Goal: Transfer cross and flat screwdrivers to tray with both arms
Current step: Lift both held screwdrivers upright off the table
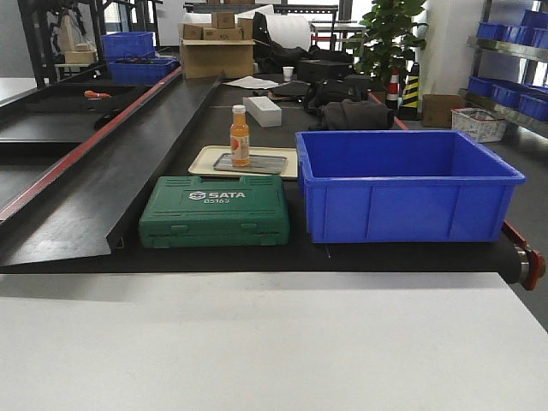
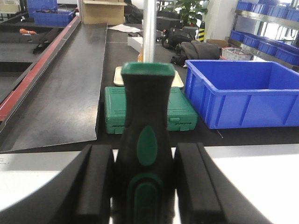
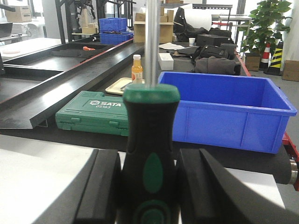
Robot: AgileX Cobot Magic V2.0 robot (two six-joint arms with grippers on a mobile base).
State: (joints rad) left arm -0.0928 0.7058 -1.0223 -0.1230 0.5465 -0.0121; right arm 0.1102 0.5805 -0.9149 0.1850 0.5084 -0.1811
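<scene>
Left screwdriver [image 2: 145, 93] is pinched by its black-and-green handle in the left gripper [image 2: 145, 156] and right screwdriver [image 3: 150, 107] likewise in the right gripper [image 3: 149, 161], above the white table [image 2: 261, 168], shaft tips cut off, so cross or flat cannot be told.

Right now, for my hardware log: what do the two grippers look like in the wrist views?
The left gripper has two thick, blocky matte-black fingers with flat inner faces and sloping outer shoulders. The right gripper looks the same. No cables or markings show.

Screwdriver [image 3: 150, 112]: smooth plastic, shiny metal
</scene>
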